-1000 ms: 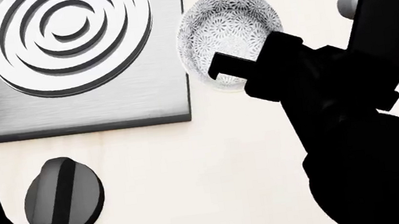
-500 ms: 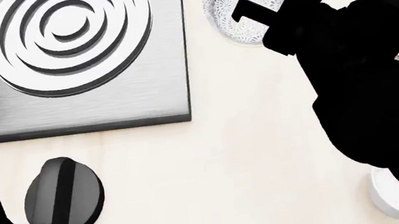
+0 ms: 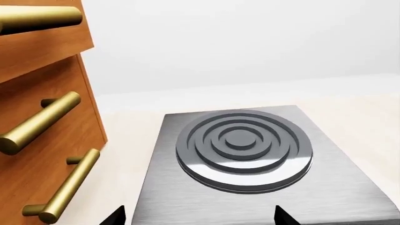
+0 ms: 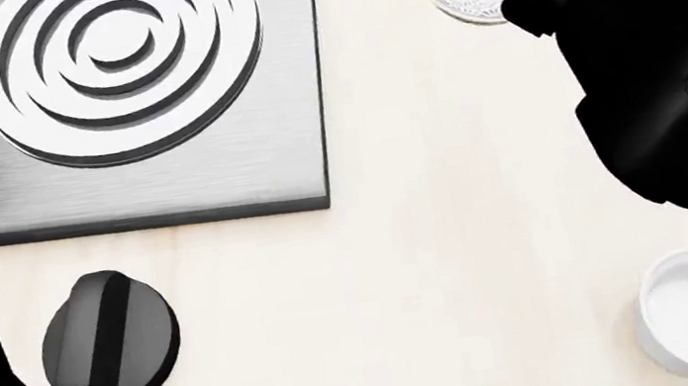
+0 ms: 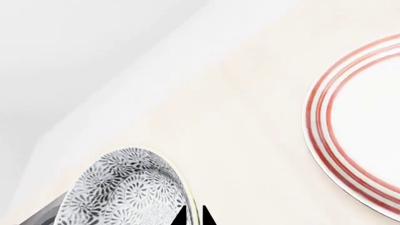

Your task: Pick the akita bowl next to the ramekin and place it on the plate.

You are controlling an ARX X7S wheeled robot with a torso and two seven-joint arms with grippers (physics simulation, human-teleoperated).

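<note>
Holding the akita bowl (image 5: 128,190) by its rim w/ the right gripper (image 5: 192,216) clamped, near the worktop's far edge, we've picked but not yet reached the plate (image 5: 359,124).

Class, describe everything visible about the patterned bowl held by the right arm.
The small round grey-and-white floral-patterned bowl looks like glazed ceramic. The right end effector pinches its rim, one dark finger on each side. In the head view it sits at the top edge, mostly hidden by the arm. The red-ringed white plate lies apart, untouched.
</note>
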